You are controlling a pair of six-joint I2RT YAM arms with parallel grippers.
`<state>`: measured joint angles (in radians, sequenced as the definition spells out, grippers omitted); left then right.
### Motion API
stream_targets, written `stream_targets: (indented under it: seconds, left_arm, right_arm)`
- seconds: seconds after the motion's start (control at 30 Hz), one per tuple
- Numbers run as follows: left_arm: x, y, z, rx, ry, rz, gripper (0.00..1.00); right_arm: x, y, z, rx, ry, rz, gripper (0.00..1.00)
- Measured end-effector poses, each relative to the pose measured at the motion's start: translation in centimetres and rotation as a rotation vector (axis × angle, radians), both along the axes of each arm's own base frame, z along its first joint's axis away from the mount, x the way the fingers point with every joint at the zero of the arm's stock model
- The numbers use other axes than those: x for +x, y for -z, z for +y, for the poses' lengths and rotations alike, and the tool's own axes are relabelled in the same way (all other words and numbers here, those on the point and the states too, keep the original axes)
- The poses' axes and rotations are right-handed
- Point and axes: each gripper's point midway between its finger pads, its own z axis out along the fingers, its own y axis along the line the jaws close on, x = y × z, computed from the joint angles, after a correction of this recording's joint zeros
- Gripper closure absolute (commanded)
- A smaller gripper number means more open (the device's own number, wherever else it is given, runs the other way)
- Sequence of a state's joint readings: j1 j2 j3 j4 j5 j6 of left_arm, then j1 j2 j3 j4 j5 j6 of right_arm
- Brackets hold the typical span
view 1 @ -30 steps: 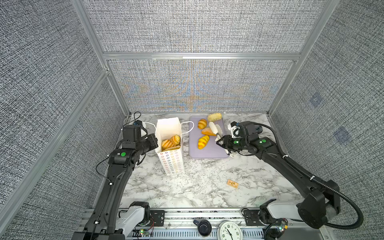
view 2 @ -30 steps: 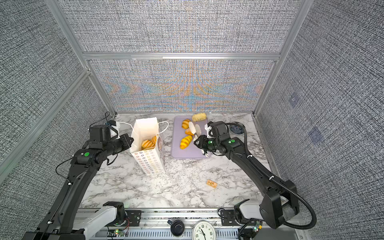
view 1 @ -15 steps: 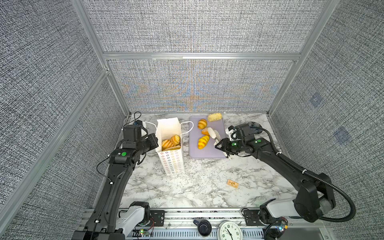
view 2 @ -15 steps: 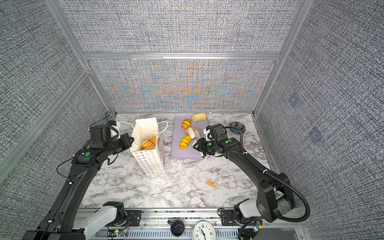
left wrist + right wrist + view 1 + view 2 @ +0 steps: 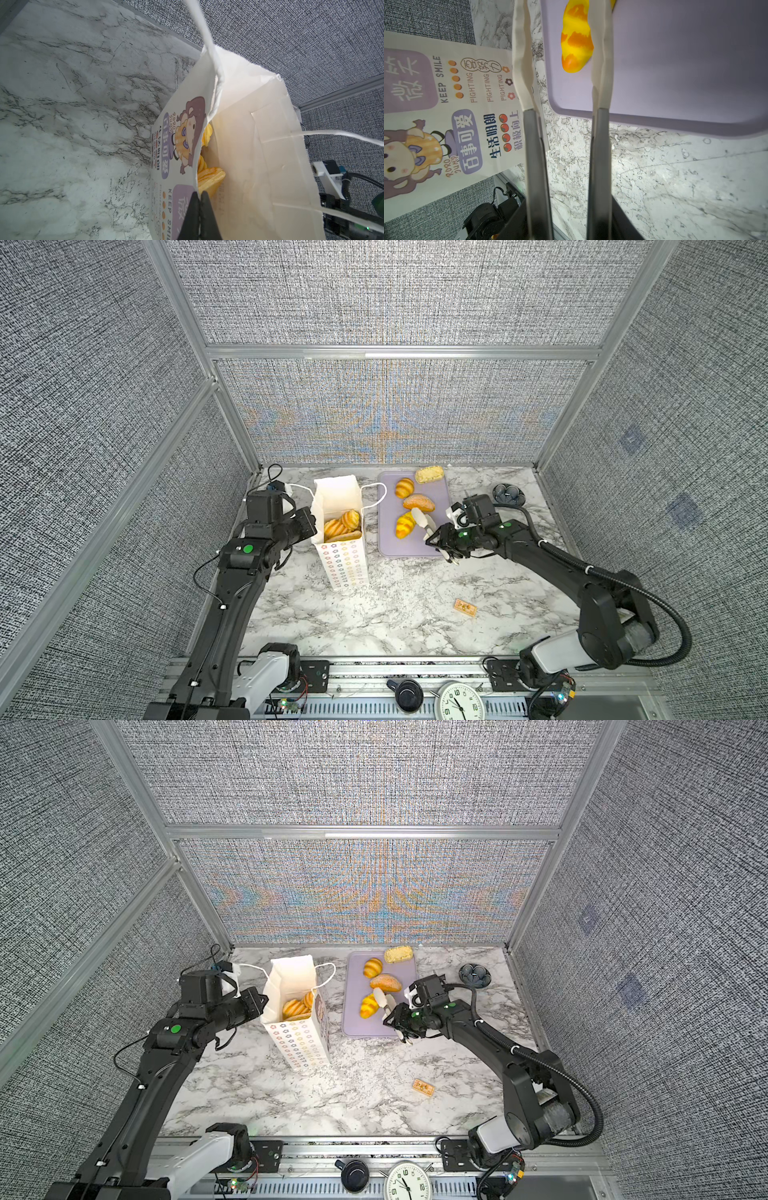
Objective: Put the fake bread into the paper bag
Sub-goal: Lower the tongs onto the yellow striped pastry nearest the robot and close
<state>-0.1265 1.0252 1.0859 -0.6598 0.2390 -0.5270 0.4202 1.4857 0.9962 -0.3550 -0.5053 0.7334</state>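
The paper bag [image 5: 343, 564] [image 5: 297, 1044] stands upright left of the lavender tray [image 5: 415, 547] [image 5: 365, 1029], with fake bread [image 5: 343, 524] [image 5: 209, 178] inside. My left gripper [image 5: 200, 194] [image 5: 312, 522] is shut on the bag's rim. On the tray lie a yellow ridged loaf [image 5: 404, 526] [image 5: 577, 41], a brown bun [image 5: 419, 502], a croissant [image 5: 404, 487] and a pale crumbly bun [image 5: 429, 474]. My right gripper [image 5: 558, 12] [image 5: 432, 544] is open. The yellow loaf shows between its long white fingers, against one and clear of the other.
A small tan packet [image 5: 465, 607] lies on the marble toward the front right. A dark round dish [image 5: 508, 493] sits at the back right near the wall. Grey panel walls close in three sides. A clock [image 5: 459, 701] sits on the front rail.
My right gripper has slid from beside the brown bun toward the tray's front, to the yellow loaf. The left gripper and the bag have not moved.
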Motion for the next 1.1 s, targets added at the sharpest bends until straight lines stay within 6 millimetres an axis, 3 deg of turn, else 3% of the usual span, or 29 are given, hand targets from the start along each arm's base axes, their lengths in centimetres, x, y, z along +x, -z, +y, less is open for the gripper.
stream_targets:
  seconds: [0.13,0.57,0.97,1.1]
  left_arm:
    - [0.0,0.0,0.0,0.000,0.000,0.000,0.98]
    - [0.0,-0.1,0.0,0.000,0.000,-0.002,0.98]
    - [-0.2,0.0,0.0,0.000,-0.001,-0.003,0.98]
    - [-0.1,0.0,0.0,0.000,-0.001,-0.003,0.98]
  right_arm:
    - [-0.6,1.3,0.2,0.007,0.003,0.038,0.54]
    - [-1.0,2.4,1.1,0.010,-0.012,0.076,0.48]
    - [-0.8,3.2,1.9,0.003,-0.024,0.093,0.45]
    - [0.1,2.4,2.4,0.015,-0.023,0.072,0.45]
